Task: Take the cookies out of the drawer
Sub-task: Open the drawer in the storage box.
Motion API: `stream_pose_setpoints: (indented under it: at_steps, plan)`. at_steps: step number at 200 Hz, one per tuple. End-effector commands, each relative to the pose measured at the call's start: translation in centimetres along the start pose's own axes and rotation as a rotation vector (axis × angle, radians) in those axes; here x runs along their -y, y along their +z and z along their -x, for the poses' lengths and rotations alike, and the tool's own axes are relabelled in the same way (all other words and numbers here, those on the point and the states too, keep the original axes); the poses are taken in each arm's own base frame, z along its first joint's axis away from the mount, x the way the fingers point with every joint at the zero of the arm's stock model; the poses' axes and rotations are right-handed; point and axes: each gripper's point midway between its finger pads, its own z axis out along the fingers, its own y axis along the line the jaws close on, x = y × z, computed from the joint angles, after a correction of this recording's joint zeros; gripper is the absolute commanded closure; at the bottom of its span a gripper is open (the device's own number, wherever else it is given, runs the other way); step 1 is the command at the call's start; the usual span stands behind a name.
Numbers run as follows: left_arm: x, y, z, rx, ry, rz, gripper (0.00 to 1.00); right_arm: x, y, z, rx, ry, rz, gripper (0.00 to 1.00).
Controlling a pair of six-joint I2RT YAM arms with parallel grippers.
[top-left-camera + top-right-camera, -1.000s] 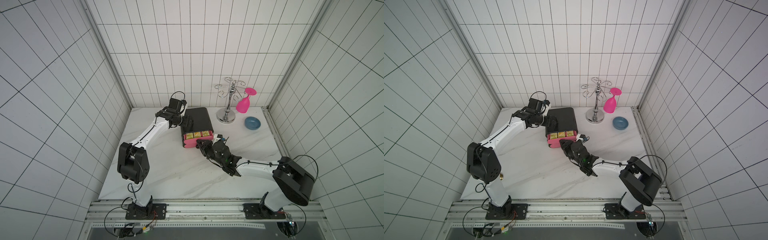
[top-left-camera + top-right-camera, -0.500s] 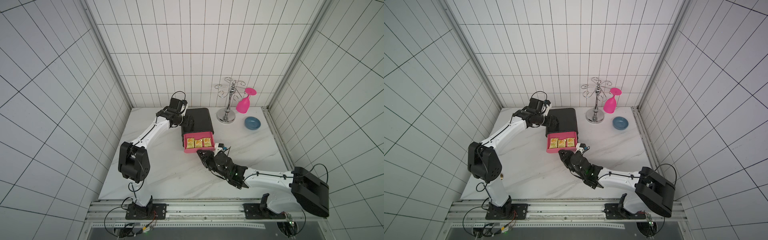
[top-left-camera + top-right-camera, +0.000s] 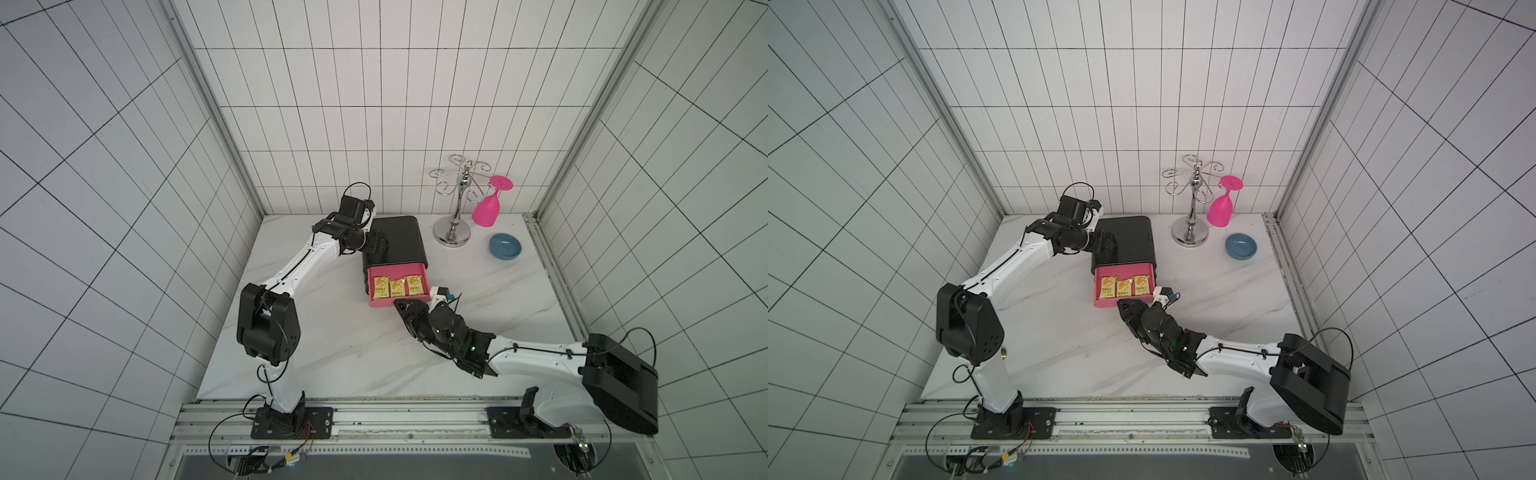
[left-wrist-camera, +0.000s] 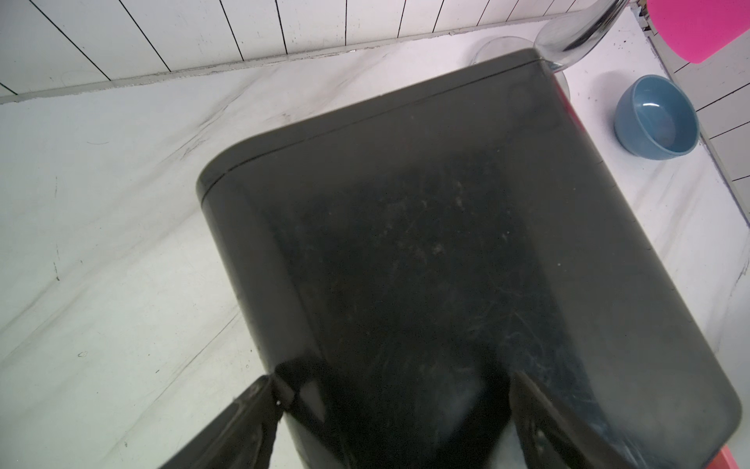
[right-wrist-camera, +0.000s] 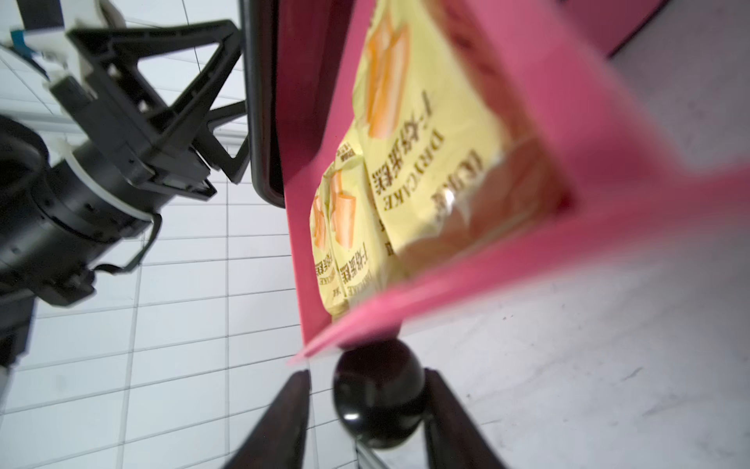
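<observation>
Cookies [image 3: 397, 286] in sight: three yellow packets lying flat in a row in the pulled-out pink drawer [image 3: 381, 304], none out yet.

My right gripper [image 5: 367, 379] sits at the drawer front, jaws parted on either side of the black knob [image 5: 379, 410] and pinching nothing. The packets lie just over the front wall from my fingertips, close by but higher than the knob. My left gripper [image 3: 380, 245] is spread wide against the black cabinet [image 3: 399, 237] behind. I reckon these are light, thin, crinkly film pouches, slippery on the flat face, with brittle biscuit inside. A gentle pinch on a crimped end seam looks best, lifting the nearest one clear of its overlapping neighbour. Whether more lie underneath, I can't tell.
</observation>
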Motion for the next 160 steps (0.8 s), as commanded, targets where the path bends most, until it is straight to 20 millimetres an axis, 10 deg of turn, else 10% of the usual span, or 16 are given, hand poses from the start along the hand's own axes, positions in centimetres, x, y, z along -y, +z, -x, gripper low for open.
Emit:
stream_pose_setpoints:
  at_steps: [1,105,160]
  plan:
    - [0.6,1.5,-2.8,-0.114,-0.021,-0.026,0.09,0.4,-1.1,0.3,0.000,-0.030,-0.008,0.31]
    - [0.1,0.6,-0.4,-0.070,-0.067,-0.041,0.07,-1.4,-5.0,1.3,-0.053,-0.160,-0.086,0.23]
    - [-1.5,-4.4,4.3,0.087,-0.131,-0.056,0.03,-5.4,-7.2,3.5,-0.147,-0.344,-0.242,0.26]
